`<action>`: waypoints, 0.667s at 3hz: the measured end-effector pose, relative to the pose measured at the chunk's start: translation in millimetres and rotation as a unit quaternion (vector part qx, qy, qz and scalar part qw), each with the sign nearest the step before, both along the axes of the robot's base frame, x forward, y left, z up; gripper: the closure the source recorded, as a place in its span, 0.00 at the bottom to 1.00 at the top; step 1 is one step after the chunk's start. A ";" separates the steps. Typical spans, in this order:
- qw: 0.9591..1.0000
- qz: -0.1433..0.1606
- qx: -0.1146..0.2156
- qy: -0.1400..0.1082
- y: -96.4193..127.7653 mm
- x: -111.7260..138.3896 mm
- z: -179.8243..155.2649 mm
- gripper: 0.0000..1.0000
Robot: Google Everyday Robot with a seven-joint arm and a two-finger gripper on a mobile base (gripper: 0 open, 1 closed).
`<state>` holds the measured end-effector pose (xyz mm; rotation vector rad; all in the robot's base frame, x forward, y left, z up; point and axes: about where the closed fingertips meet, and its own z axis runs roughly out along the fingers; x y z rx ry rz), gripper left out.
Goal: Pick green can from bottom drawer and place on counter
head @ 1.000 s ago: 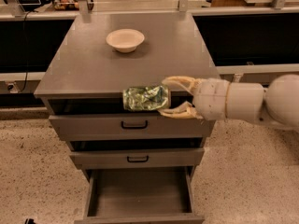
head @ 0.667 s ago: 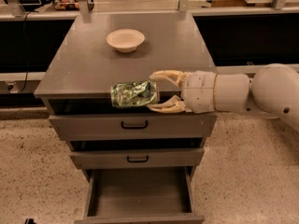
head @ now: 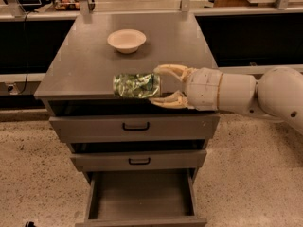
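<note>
The gripper (head: 158, 85) clasps the green can (head: 135, 85) sideways — over the near edge of the counter (head: 90, 60). The bottom drawer (head: 142, 200) stands open below.

Gripper (head: 157, 85) with green can (head: 134, 85) above counter (head: 90, 56)

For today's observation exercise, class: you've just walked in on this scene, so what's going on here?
A robot arm reaches in from the right, its gripper shut on the green can, which it holds on its side at the front edge of the counter. The bottom drawer stands open. A cream bowl sits further back on the counter. The can is not yet released.
</note>
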<state>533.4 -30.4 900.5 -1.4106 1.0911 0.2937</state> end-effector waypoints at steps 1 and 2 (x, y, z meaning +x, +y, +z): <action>0.997 -0.041 0.056 -0.014 -8.2 18.4 33.6 1.00; 0.995 -0.064 0.072 -0.004 -11.9 37.6 53.1 1.00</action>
